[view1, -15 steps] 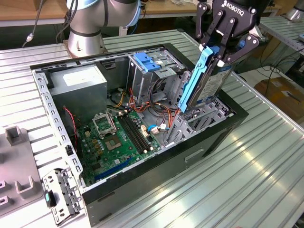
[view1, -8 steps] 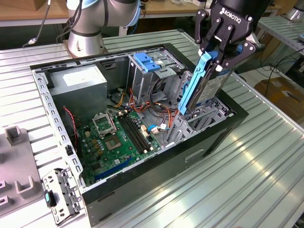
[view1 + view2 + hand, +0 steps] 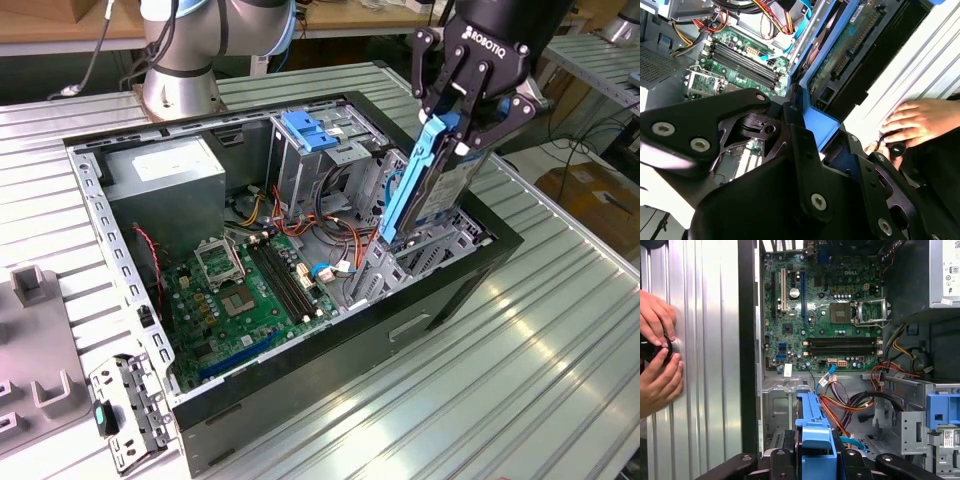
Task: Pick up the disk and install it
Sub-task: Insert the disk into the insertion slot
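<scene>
- We see a ribbed silver aluminium table (image 3: 560, 330) that carries everything.
- An open black tower computer case (image 3: 440, 300) lies on its side on the table, its inside facing up.
- The grey-and-blue robot arm (image 3: 185, 60) has its base on the table just behind the case. Its dark wrist comes down from the top of the exterior view, over the case's corner at the exterior view's right.
- A green motherboard (image 3: 250, 290) covers the case floor, and both wrist views look down on it (image 3: 825, 315).
- A grey metal power-supply box with a white sticker (image 3: 165, 170) sits in the corner of the case nearest the arm's base.
- A tall metal cage with a blue plastic top (image 3: 315, 140) stands beside that box.
- The black multi-link gripper (image 3: 470, 100) points down, tipped slightly. Its jaws pinch the top end of the disk.
- The flat silver-metal disk with a blue plastic bracket (image 3: 430, 185) hangs steeply tilted, on edge. Its lower end dips into the case by the bay at the exterior view's right, and we cannot tell whether it touches.
- In the second wrist view the disk (image 3: 850, 50) shows its circuit-board side.
- In the first wrist view, a person's two hands hold a small black thing outside the case wall.
- Orange, red and yellow cables (image 3: 850, 405) run between cage and motherboard.
</scene>
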